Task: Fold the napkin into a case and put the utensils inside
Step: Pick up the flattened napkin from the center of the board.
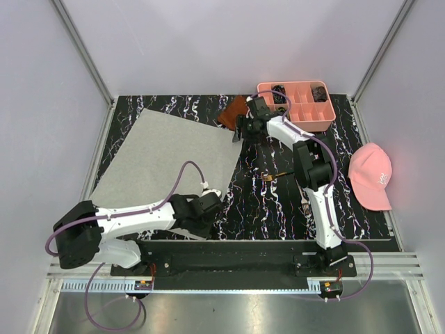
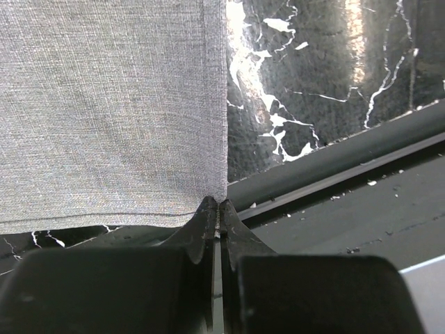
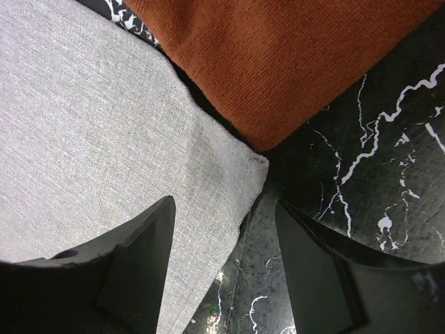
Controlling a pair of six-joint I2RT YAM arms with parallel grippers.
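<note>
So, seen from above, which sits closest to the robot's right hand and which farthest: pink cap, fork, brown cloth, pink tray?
From the right hand, in the top view:
1. brown cloth, just beyond it, at the back
2. pink tray, back right
3. fork, nearer the arm bases, beside the right arm
4. pink cap, far right

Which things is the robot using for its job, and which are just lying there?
For the job: grey napkin.
Just lying about: brown cloth, pink tray, pink cap, silver fork, dark utensil with gold end.
</note>
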